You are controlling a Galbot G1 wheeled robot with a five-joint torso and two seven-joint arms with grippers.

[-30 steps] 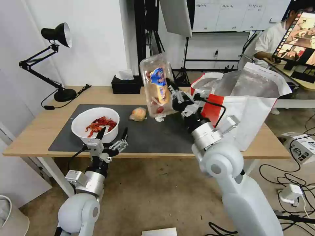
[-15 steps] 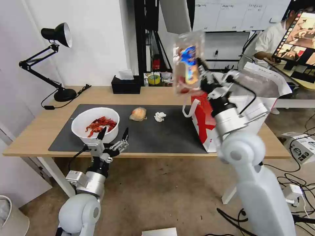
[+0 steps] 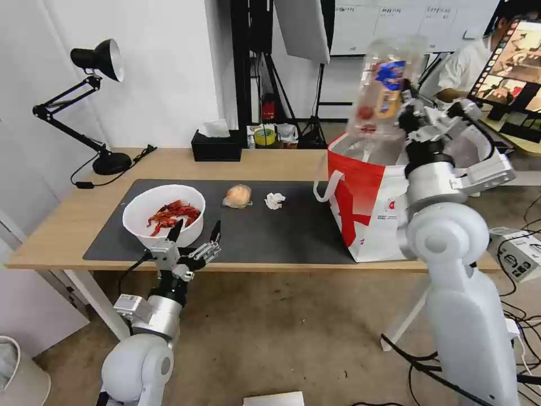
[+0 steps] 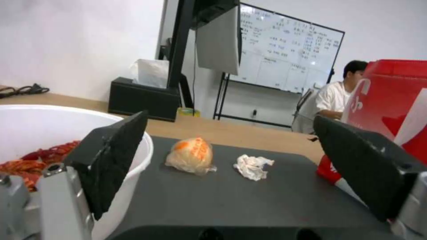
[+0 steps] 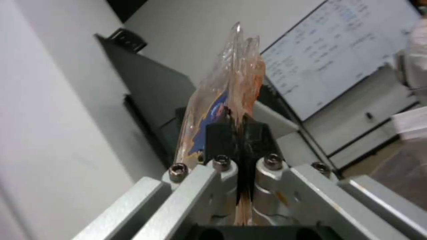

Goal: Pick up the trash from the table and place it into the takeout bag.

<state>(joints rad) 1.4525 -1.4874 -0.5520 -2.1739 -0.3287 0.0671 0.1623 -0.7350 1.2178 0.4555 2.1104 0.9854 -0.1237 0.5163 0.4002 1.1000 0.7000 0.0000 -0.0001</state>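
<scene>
The right pincer (image 3: 407, 107) is clamped on one thin edge of the clear tray (image 3: 383, 90), held upright above the takeout bag (image 3: 366, 192) mouth. That slim grip could slip, or the tray snag the rim. The left pincer (image 3: 194, 234) waits apart beside the bowl (image 3: 163, 214) on the tabletop (image 3: 270, 163).

The right end effector (image 3: 407, 110) grips the clear hinged tray (image 3: 383, 90) above the open mouth of the takeout bag (image 3: 369, 208), nothing between them. On the surface (image 3: 270, 160), bare dark mat (image 3: 270, 231) separates the white bowl (image 3: 163, 211), wrapped orange lump (image 3: 238, 195) and crumpled tissue (image 3: 275, 200), each well apart. The left end effector (image 3: 194, 239), fingers spread, sits at the near edge beside the bowl.
</scene>
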